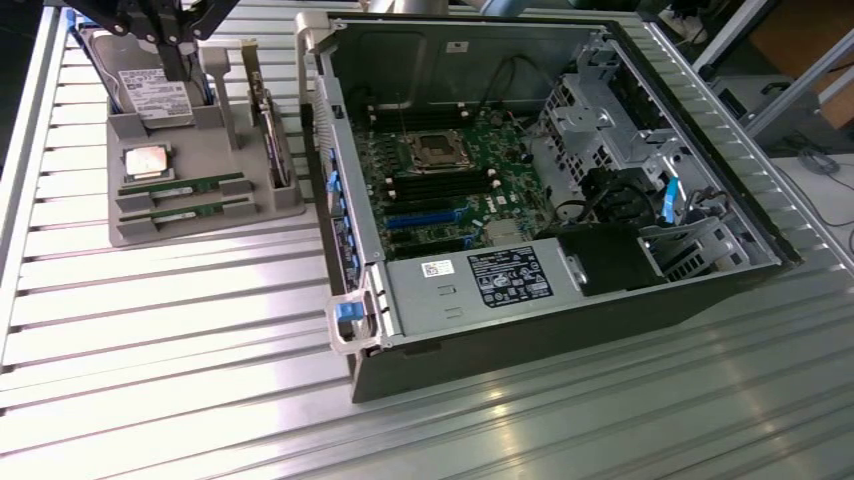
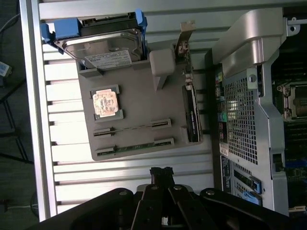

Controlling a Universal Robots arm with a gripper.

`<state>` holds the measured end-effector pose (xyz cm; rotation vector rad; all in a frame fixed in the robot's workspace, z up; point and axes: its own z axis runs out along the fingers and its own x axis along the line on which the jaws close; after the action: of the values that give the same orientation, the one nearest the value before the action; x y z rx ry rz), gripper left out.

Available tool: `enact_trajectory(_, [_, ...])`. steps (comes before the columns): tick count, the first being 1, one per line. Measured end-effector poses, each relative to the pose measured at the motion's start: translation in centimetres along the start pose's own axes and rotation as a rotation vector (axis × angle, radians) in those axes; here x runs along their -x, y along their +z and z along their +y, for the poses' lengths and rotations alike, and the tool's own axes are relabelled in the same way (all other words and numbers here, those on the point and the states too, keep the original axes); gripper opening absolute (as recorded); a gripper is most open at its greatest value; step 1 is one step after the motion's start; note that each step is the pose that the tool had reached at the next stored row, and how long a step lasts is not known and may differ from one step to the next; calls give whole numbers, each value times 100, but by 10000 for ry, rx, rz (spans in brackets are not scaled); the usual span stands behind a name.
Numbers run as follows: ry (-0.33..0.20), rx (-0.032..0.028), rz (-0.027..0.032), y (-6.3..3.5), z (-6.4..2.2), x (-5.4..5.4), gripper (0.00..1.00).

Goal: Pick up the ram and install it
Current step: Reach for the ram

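Observation:
Two rams, thin green sticks, stand on edge in slots of a grey parts holder (image 1: 214,150): one ram (image 1: 183,187) and a second ram (image 1: 187,212) just nearer the holder's front edge. In the wrist view both rams (image 2: 132,127) (image 2: 134,146) lie parallel on the holder (image 2: 139,96). My gripper (image 1: 172,55) hangs above the holder's far end, over the hard drive, well above the rams. Its black fingertips (image 2: 161,172) are pressed together, shut on nothing.
The holder also carries a hard drive (image 1: 147,90), a square processor chip (image 1: 147,160) and an upright expansion card (image 1: 274,140). An open computer case (image 1: 721,290) stands at the exterior view's right, with the motherboard's memory slots (image 1: 434,185) showing. All rest on a ribbed aluminium table (image 1: 160,350).

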<state>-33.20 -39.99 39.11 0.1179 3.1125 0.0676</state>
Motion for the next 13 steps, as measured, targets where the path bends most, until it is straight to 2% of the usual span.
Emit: enact_trajectory(13, [0,-1,1,0,-4,-46,11])
